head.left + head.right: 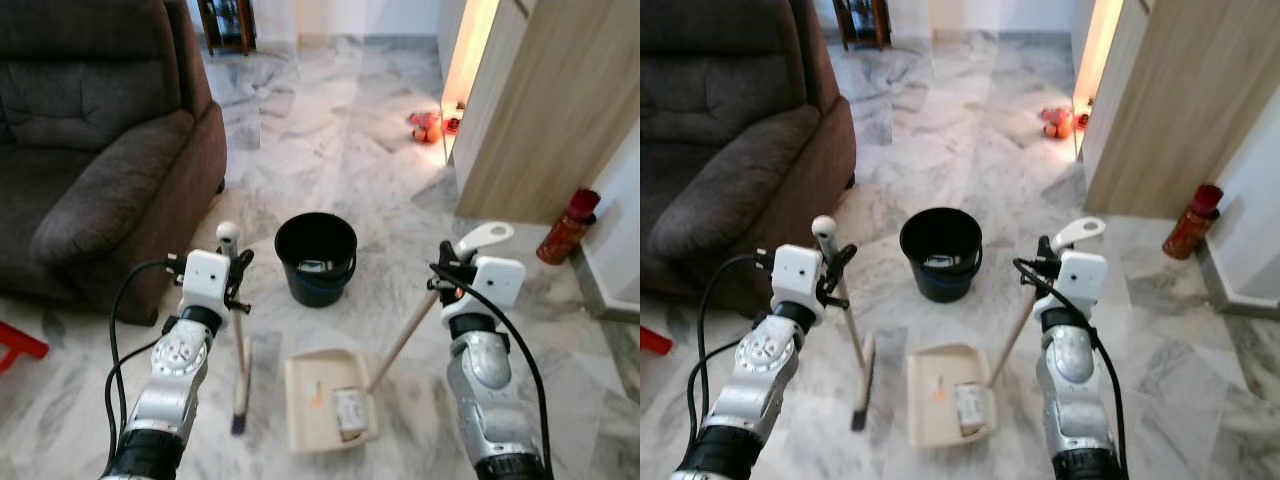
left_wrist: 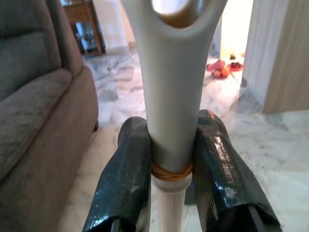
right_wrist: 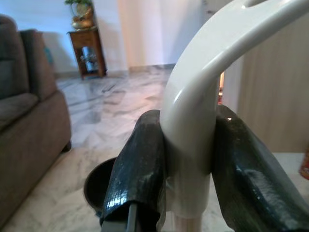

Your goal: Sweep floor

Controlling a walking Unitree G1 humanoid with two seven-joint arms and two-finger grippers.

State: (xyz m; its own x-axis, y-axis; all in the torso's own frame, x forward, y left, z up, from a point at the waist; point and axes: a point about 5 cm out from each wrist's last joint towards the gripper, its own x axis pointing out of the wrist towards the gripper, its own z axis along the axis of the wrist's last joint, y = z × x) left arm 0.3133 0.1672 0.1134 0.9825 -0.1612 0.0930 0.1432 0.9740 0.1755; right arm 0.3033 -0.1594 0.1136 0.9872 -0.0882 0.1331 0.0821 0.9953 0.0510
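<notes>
My left gripper (image 1: pixel 236 268) is shut on the white handle of a broom (image 1: pixel 240 345); its dark bristle head rests on the marble floor beside the dustpan. In the left wrist view the fingers (image 2: pixel 126 179) clamp the broom handle (image 2: pixel 171 111). My right gripper (image 1: pixel 447 272) is shut on the white grip of a long-handled cream dustpan (image 1: pixel 325 395). The pan lies flat on the floor with a small box-like piece of litter (image 1: pixel 349 412) and an orange scrap inside. In the right wrist view the fingers (image 3: pixel 140 174) squeeze the dustpan handle (image 3: pixel 193 125).
A black bucket (image 1: pixel 316 258) stands just beyond the dustpan. A brown sofa (image 1: pixel 100 140) fills the left side. A wooden cabinet (image 1: pixel 540 110) stands at the right, with a red bottle (image 1: pixel 566 230) by the wall. Red fruit (image 1: pixel 426 126) lies on the floor further off.
</notes>
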